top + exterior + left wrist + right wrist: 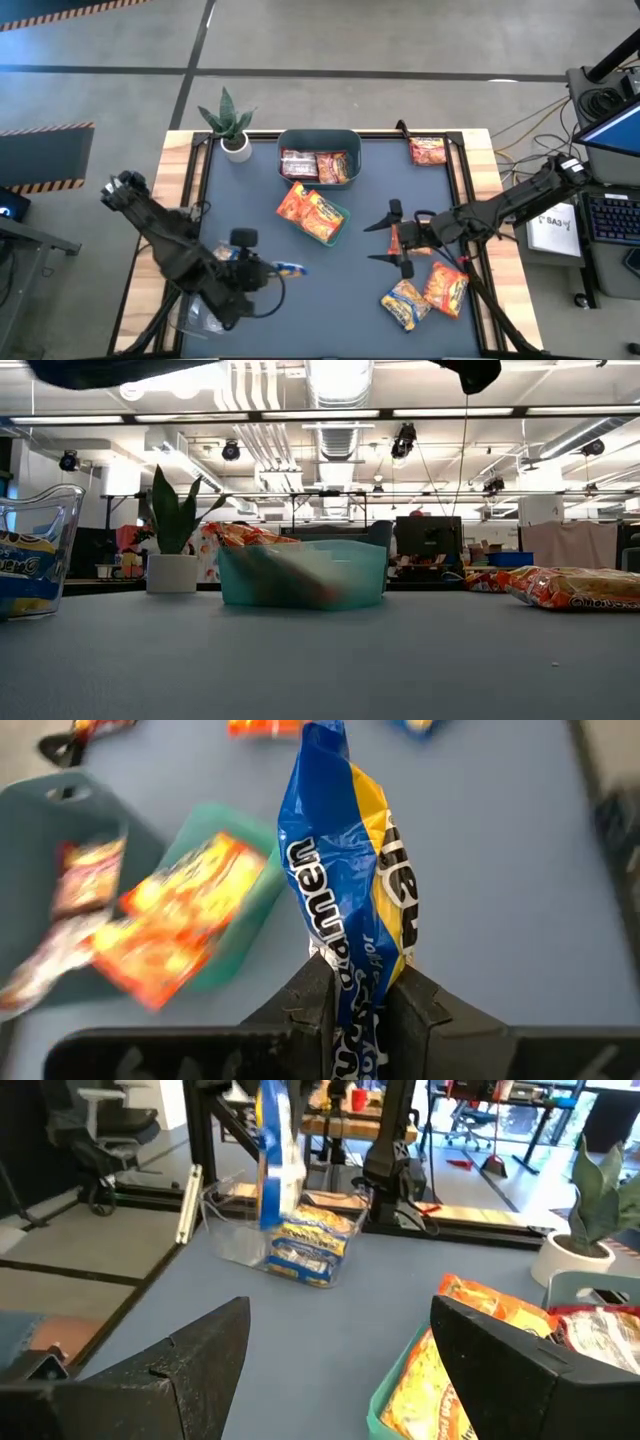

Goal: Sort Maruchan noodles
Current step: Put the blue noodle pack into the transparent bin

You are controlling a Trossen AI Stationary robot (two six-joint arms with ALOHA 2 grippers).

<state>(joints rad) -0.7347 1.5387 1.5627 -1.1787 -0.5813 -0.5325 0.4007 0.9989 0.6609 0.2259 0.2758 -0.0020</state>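
Note:
My left gripper (266, 268) is at the near left, shut on a yellow-and-blue noodle packet (345, 880), which also shows in the right wrist view (272, 1160). My right gripper (388, 237) is open and empty right of centre, above the table; its fingers (180, 1370) stand wide apart. Orange packets (312, 212) lie in the green tray. Dark red packets (318, 165) lie in the grey-teal tub (320, 137). Loose packets lie at the far right (428, 151), under the right arm (415, 240) and at the near right (447, 286), (405, 303). My left gripper pinches one end of the yellow-and-blue packet (360, 1005) between its two fingers (310, 1005). The crinkled packet stands out past the fingertips, away from the wrist. It is lifted clear of the table.
A clear container (290, 1240) with yellow packets stands at the near left by the left arm; it also shows in the low view (30, 560). A potted plant (232, 125) stands at the far left. Bare table lies between the tray and the near edge.

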